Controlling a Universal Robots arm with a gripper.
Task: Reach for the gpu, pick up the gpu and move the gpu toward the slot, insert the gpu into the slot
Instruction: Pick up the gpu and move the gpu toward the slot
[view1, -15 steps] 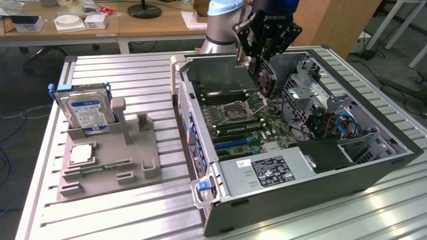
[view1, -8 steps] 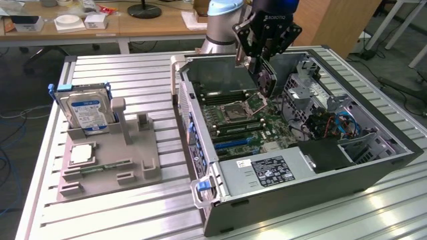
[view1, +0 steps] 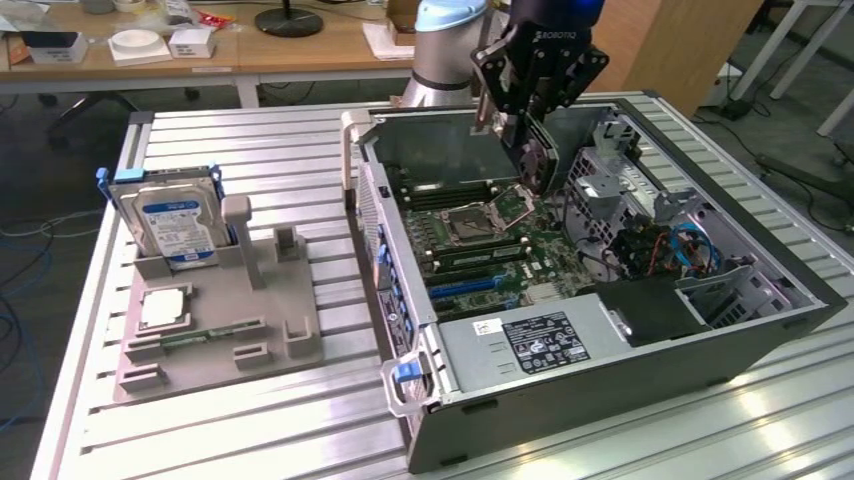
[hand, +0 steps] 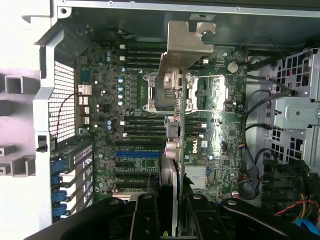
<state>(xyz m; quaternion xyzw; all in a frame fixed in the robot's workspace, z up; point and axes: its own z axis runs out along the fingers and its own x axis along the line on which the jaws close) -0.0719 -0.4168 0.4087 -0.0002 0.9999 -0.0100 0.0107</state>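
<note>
Black fingers (hand: 145, 216) of the gripper (hand: 170, 207) are closed tight on the gpu (hand: 169, 172), which is held on its thin edge. The gpu is held up over the green board (hand: 222, 132) inside the open computer case (view1: 641, 390).

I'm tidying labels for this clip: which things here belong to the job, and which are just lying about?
In the job: black tool, shut on the thin dark circuit card with a metal end bracket; open grey computer case; green motherboard.
Lying about: silver hard drive with a blue label; small green memory stick; grey moulded holder.
</note>
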